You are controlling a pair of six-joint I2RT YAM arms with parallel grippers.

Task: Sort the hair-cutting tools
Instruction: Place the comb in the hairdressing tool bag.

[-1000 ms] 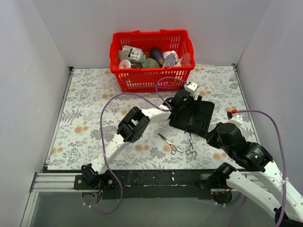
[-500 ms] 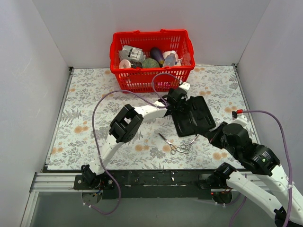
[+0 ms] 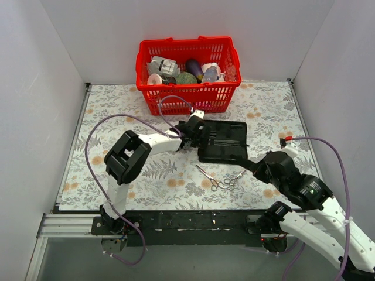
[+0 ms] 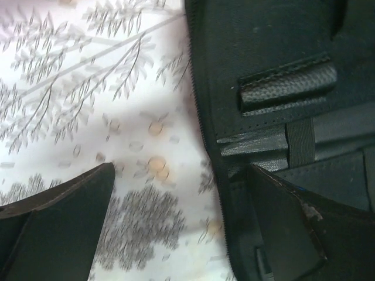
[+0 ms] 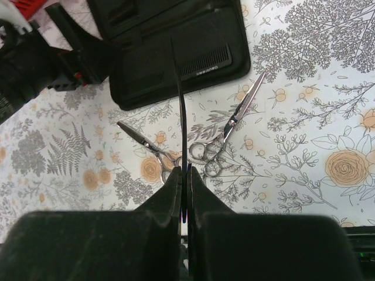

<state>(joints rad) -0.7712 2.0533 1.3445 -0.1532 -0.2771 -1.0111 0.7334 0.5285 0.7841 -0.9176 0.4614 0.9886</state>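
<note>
Two silver scissors lie on the flowered cloth, their rings almost touching: one (image 3: 208, 176) (image 5: 145, 143) points up left, the other (image 3: 235, 177) (image 5: 237, 114) up right. My right gripper (image 5: 183, 170) (image 3: 259, 168) hangs just above them, shut on a thin black comb (image 5: 180, 99) seen edge-on. A second black comb (image 5: 205, 61) lies in the open black case (image 3: 225, 146) (image 5: 146, 58). My left gripper (image 4: 181, 175) (image 3: 190, 130) is open astride the case's left edge (image 4: 202, 117), with one finger (image 4: 293, 228) over the case and the other finger (image 4: 58, 222) over the cloth.
A red basket (image 3: 187, 98) full of bottles and packets stands at the back against the wall. White walls close in the table on three sides. Purple cables loop over both arms.
The left arm has swung left and the case has turned with it, from tilted to lying level. The right-hand scissors have rotated a little. The right gripper keeps hold of the comb.
</note>
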